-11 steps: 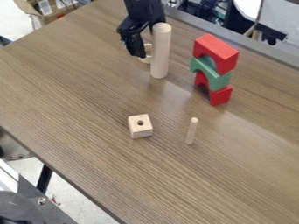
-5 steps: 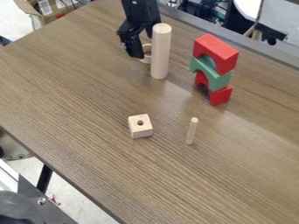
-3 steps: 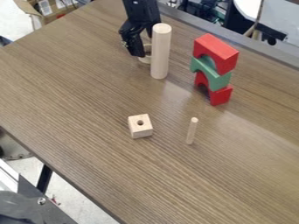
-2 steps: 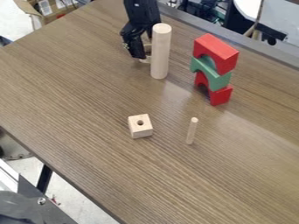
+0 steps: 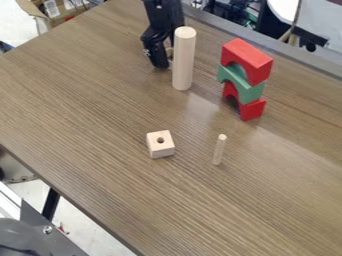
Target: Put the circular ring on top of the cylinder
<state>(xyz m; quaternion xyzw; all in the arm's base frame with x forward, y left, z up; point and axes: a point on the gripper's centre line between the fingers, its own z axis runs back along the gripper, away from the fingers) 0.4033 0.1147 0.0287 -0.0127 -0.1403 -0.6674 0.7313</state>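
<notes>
I have the black two-finger gripper (image 5: 160, 63) low at the far side of the table (image 5: 100, 100), just left of the tall pale wooden cylinder (image 5: 184, 60), which stands upright. The pale wooden ring (image 5: 169, 51) is between them, mostly hidden, only slivers visible. Can't tell how far apart the jaws are, or whether they have hold of it. Ring not on the cylinder; my guess is I'm at the grasp step, placing all to come.

Handling, my judgement: ring should be light, stiff, hard to damage, maybe a bit slippery on smooth wood. Best hold is across the rim wall, firm and square, so it doesn't pivot. Then lift straight up, clear the cylinder top, set it down flat and centred. Main risk: knocking the cylinder over, being so near. The red and green arched block stack (image 5: 246, 77) to the right could topple if I swing wide.
</notes>
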